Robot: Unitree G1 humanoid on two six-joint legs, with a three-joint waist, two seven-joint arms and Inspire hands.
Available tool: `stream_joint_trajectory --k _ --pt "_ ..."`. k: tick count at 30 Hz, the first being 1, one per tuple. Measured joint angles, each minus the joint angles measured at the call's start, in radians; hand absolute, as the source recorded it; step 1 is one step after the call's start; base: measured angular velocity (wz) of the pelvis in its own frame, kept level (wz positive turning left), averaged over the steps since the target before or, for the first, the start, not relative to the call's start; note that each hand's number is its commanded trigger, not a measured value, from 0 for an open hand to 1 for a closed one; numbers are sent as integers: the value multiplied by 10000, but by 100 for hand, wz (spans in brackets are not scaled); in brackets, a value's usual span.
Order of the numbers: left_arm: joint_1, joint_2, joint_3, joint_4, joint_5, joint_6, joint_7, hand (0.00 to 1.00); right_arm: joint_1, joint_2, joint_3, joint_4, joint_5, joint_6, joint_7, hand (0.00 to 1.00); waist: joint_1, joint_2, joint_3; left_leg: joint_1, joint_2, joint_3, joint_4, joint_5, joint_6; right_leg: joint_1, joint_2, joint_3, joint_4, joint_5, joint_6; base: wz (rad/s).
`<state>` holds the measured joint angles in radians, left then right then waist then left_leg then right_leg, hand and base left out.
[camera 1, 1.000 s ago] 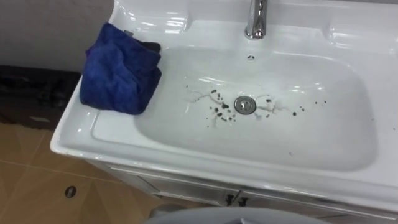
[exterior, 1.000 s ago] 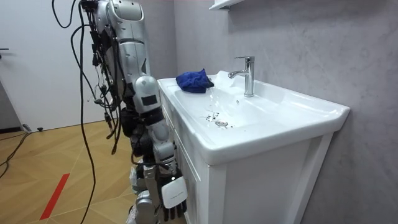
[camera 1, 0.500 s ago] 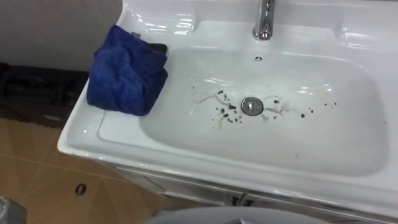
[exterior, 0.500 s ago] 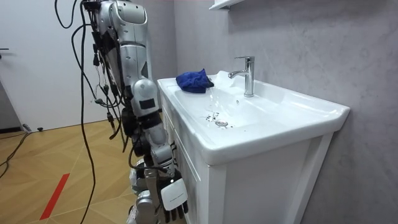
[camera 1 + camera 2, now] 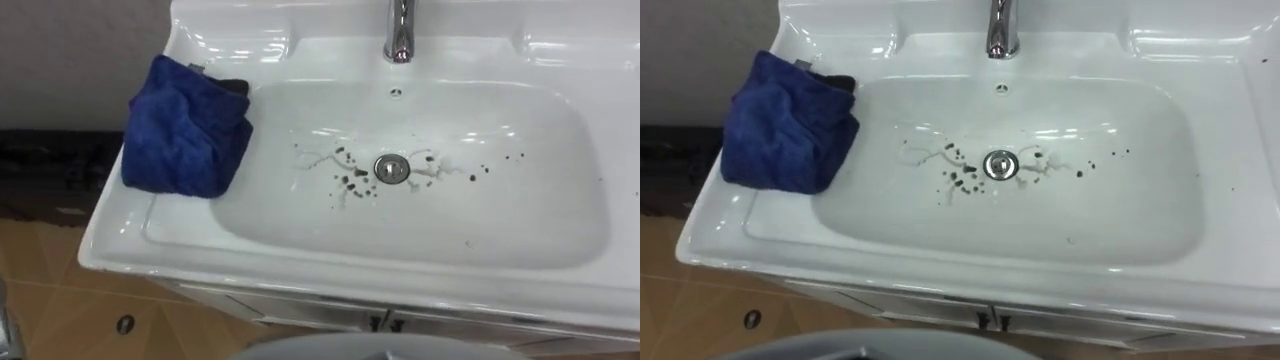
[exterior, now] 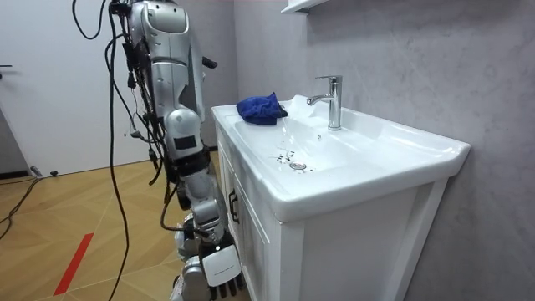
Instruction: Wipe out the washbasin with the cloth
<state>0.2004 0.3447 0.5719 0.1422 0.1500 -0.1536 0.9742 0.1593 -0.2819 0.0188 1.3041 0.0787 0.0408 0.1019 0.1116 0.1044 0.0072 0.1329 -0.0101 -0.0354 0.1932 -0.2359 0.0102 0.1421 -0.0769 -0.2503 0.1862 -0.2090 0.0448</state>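
Left of the tap [image 5: 400,30], cloth [image 5: 185,125] overhangs basin [image 5: 330,278].

Light: bright, even, from overhead.
Glare: white streaks on the basin [image 5: 225,40] ledge beside the tap [image 5: 399,30] (its chrome glints too).
Shadow: soft grey shading in the bowl, nearest the blue cloth [image 5: 180,135].

the eye views' top edge cuts off the tap [image 5: 400,35], the right edge the basin [image 5: 400,285].

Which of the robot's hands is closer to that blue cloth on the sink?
Probably the left, judging by sides: the blue cloth lies on the basin rim at the robot's left. The right hand hangs low beside the cabinet, far below it.
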Motion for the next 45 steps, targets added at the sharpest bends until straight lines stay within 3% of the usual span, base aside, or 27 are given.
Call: stream_joint_trajectory --k 5,10,12,22,27,28,35,39,43,45 --pt "-8 -3 -352 -275 231 -3 -77 0 -158 5 -14 371 2 -169 308 0 -375 -7 1 32 26 3 -125 -6 5 -10 40 25 -7 1 -3 -1" --pt "-10 -37 -1387 -680 219 -93 -472 0 -221 21 25 767 -20 -186 549 0 -576 -64 28 123 55 94 -153 -5 5 -52 83 263 -3 5 -9 -8" --pt "-9 -38 -1644 -736 262 -97 -570 0 -230 40 30 741 -47 -188 557 0 -704 -90 5 130 60 196 -152 -5 5 -54 83 278 -11 5 -9 -10" --pt "-18 -73 -3492 -1221 1709 -95 -1633 0 -591 153 82 985 -88 -169 634 0 -1256 -281 42 257 78 359 -140 -4 4 11 101 472 -11 24 -30 -6" --pt "-21 -273 -4211 -1222 1936 -96 -2027 0 -606 195 293 994 9 -177 624 0 -1351 -302 55 275 141 501 -148 -5 3 10 166 605 -14 66 -80 -7" --pt "-21 -299 -4371 -1225 1947 -96 -2086 0 -607 199 360 1005 38 -177 625 0 -1363 -254 23 275 157 518 -154 -6 2 8 186 630 -15 76 -95 -6" --pt "-14 -626 -5076 -1224 2168 -98 -2212 0 -636 228 379 1008 -78 -176 610 0 -1581 -313 57 341 194 640 -257 -3 -3 -15 244 829 -17 91 -104 -3" --pt "25 -667 -5495 -1223 2384 -97 -2225 0 -627 288 377 998 -101 -169 592 0 -1638 -423 33 334 190 678 -256 -3 -3 -37 243 837 -17 91 -103 -3" --pt "199 -740 -5690 -1175 2469 -68 -2292 0 -634 351 376 985 -72 -168 495 0 -1622 -583 -70 370 204 748 -257 -2 -4 -17 252 883 -35 92 -105 -4" --pt "259 -859 -5772 -1139 2522 -41 -2345 0 -636 381 376 970 -35 -169 443 0 -1600 -620 -80 406 206 756 -262 -2 -4 13 252 883 -37 97 -107 0"
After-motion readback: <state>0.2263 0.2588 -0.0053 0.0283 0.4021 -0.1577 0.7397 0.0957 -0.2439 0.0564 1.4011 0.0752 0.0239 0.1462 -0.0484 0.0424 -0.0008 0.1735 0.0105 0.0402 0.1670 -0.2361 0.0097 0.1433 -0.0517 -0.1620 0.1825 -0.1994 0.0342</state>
